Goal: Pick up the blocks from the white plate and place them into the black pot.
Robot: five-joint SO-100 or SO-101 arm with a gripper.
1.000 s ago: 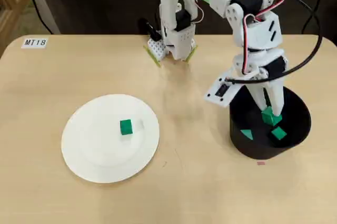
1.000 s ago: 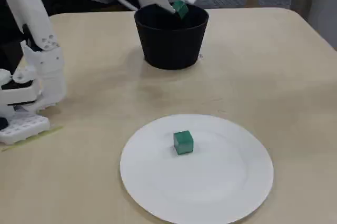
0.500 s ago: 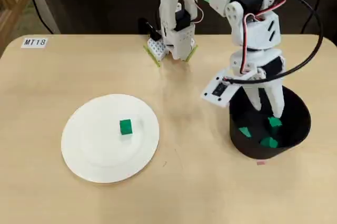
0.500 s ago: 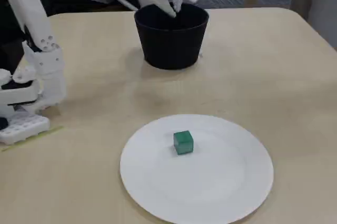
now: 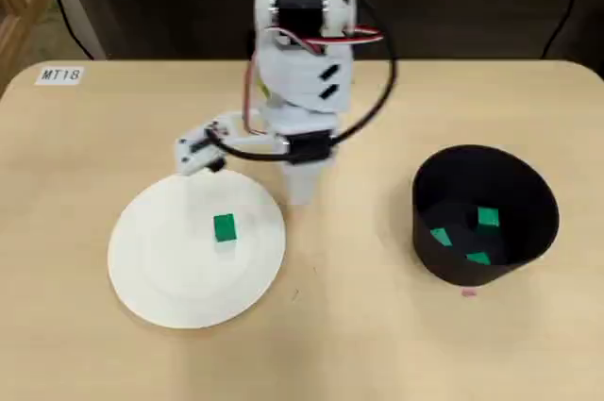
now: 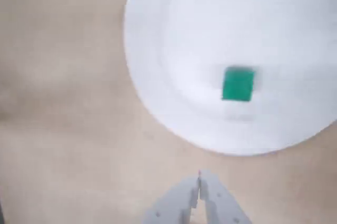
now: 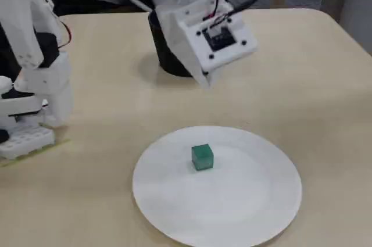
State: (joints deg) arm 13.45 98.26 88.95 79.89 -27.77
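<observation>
One green block [image 5: 224, 227] lies near the middle of the white plate [image 5: 160, 269], also seen as the block [image 7: 202, 157] on the plate [image 7: 232, 200]. Three more green blocks [image 5: 488, 218] lie inside the black pot [image 5: 455, 274] at the right. My gripper [image 5: 301, 195] hangs just off the plate's right rim, shut and empty. In the wrist view its tips [image 6: 199, 183] meet at the bottom edge, with the block [image 6: 238, 84] and plate [image 6: 274, 34] ahead. The arm hides most of the pot [image 7: 167, 61] in the fixed view, where the gripper [image 7: 207, 83] points down.
The arm's white base [image 7: 29, 113] stands at the left in the fixed view. A label reading MT18 [image 5: 62, 75] sits at the table's far left corner in the overhead view. Bare tan tabletop [image 5: 359, 325] lies between plate and pot.
The block I held over the pot dropped into it. The arm then swung left from the pot to the plate's right rim, and the fingers went from open to shut.
</observation>
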